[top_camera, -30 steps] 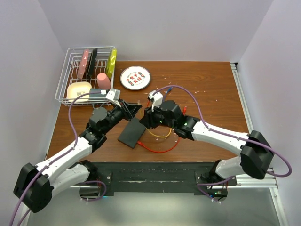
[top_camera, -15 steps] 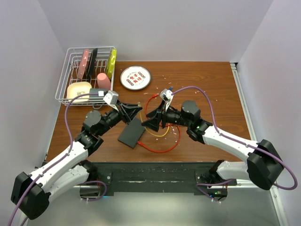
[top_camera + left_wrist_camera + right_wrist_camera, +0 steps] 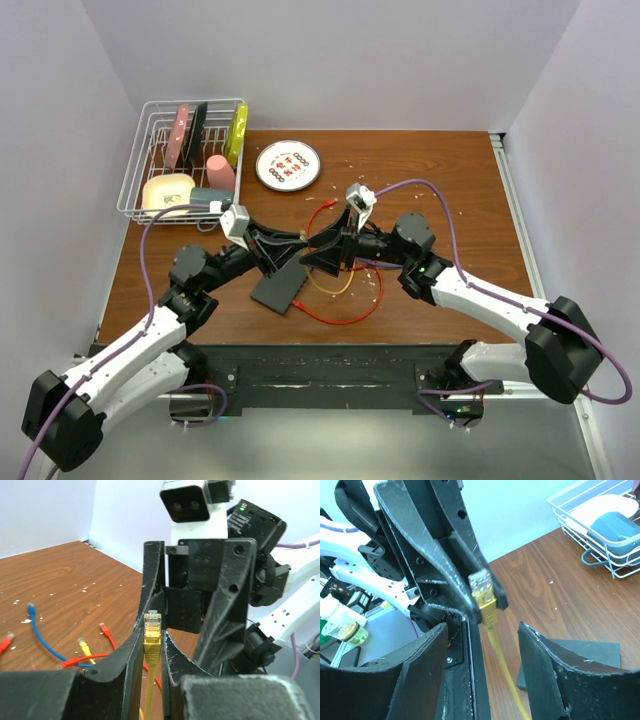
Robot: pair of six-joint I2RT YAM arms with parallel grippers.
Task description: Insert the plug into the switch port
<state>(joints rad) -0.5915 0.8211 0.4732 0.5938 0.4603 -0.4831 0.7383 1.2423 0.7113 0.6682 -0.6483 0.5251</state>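
Plug (image 3: 152, 630) sitting pinched in left fingers (image 3: 117, 672), mid-frame, just upper-right of switch (image 3: 280, 284) lying on worktop (image 3: 450, 180). Right fingers (image 3: 555, 680) standing wide, flanking it. Rack (image 3: 135, 200) upper left holding pink cup (image 3: 220, 170).

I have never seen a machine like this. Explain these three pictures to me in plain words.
These are two robot arms bolted to the near edge of a wooden table. One picture looks down from above. The other two come from small cameras on each arm's wrist, so each shows its own fingers up close.

On the table lie a flat black box, which is the switch, a round white plate, a wire rack with dishes in it, and loose cables, among them a red cable and a blue cable.

The left hand is shut on the yellow plug and holds it up in the air. The right hand is open, close against the left one, and holds nothing. The plug is not yet in the switch.
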